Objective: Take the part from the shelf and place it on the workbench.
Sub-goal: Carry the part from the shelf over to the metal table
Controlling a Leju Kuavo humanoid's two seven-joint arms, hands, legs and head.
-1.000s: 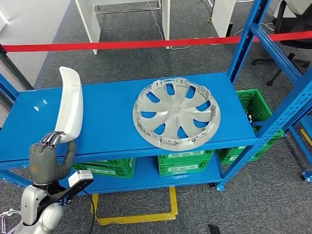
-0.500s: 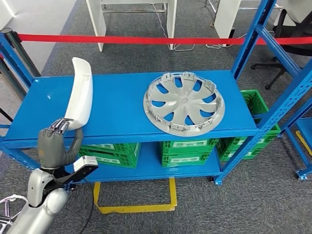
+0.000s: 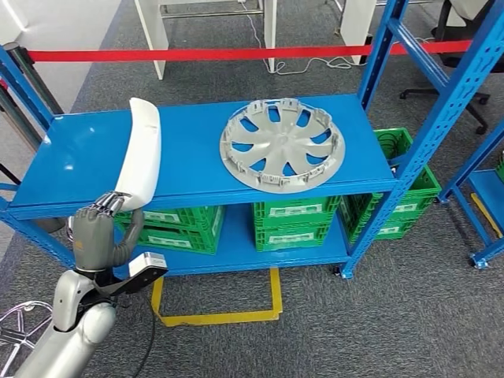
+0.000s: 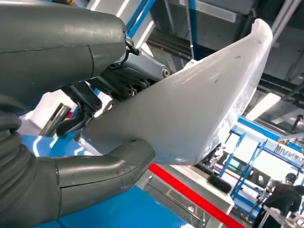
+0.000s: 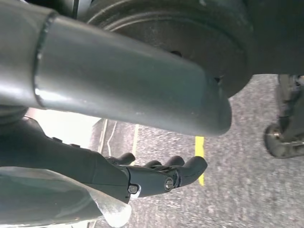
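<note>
The part is a long white curved plastic panel (image 3: pixel 142 153). It stands upright in front of the left end of the blue shelf (image 3: pixel 190 169). My left hand (image 3: pixel 98 236) grips its lower end from below, thumb on one side and fingers on the other. In the left wrist view the white panel (image 4: pixel 193 114) sits between the grey thumb (image 4: pixel 107 166) and the darker fingers. My right hand (image 5: pixel 154 178) hangs over grey floor, fingers stretched out and holding nothing.
A silver wheel cover (image 3: pixel 282 143) lies flat on the shelf's top board, right of the panel. Green crates (image 3: pixel 291 224) fill the lower level. Red tape (image 3: pixel 226 53) runs behind the shelf. A yellow outline (image 3: pixel 238 315) marks the carpet in front.
The whole picture has shifted, so the camera has moved; the shelf now looks farther off. My left hand keeps its grip on the white panel throughout.
</note>
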